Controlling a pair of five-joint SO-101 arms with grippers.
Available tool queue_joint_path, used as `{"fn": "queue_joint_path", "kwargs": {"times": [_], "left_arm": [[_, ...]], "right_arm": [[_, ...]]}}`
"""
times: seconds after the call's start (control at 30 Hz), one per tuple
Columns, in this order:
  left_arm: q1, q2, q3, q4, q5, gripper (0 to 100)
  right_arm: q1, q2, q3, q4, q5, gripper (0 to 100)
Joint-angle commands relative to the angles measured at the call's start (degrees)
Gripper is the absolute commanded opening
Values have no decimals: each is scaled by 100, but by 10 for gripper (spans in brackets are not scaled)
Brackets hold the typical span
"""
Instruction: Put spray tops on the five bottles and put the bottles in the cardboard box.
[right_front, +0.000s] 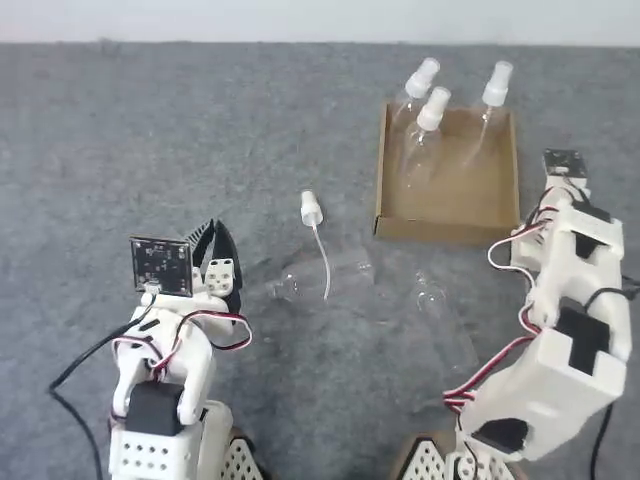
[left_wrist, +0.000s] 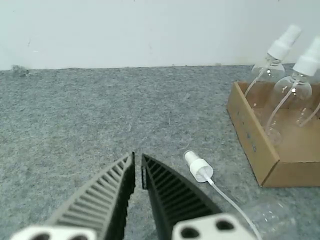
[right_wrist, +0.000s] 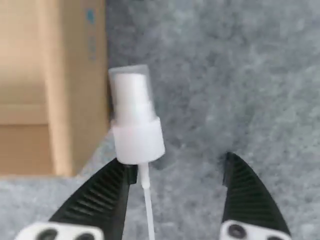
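Three bottles (right_front: 425, 140) stand in the box (right_front: 447, 228) at the table's (right_front: 150, 130) far right. Left of the box lies a loose spray top (right_front: 312, 208), its tube across a toppled bottle (right_front: 295, 282). A second toppled bottle (right_front: 435, 297) lies before the box.

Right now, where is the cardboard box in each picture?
High view: cardboard box upper right, capped bottles inside.
Left wrist view: box beyond the loose spray top.
Right wrist view: box wall behind a spray top.
Shared landmark, high and left wrist: the loose spray top.
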Motion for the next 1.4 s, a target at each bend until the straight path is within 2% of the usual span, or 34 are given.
{"fn": "queue_joint_path", "kwargs": {"times": [0.0, 0.2, 0.33, 0.5, 0.7, 1.1, 1.37], "left_arm": [[9, -62, -180, -18, -35, 11], [9, -62, -180, -18, -35, 11], [9, -62, -180, -18, -35, 11], [9, -62, -180, -18, -35, 11], [9, -62, -180, -18, -35, 11], [9, -62, -180, -18, -35, 11], [9, -62, -180, -18, -35, 11]], "right_arm": [[365, -119, -404, -198, 9, 224], [514, -136, -800, -22, 18, 224], [435, -136, -1266, 435, 18, 224], [215, -75, -1565, 462, 18, 224], [-224, -66, -1574, 497, 695, 222], [-145, 769, -1609, 57, 1011, 217], [207, 734, -1635, -22, 1020, 24]]}}
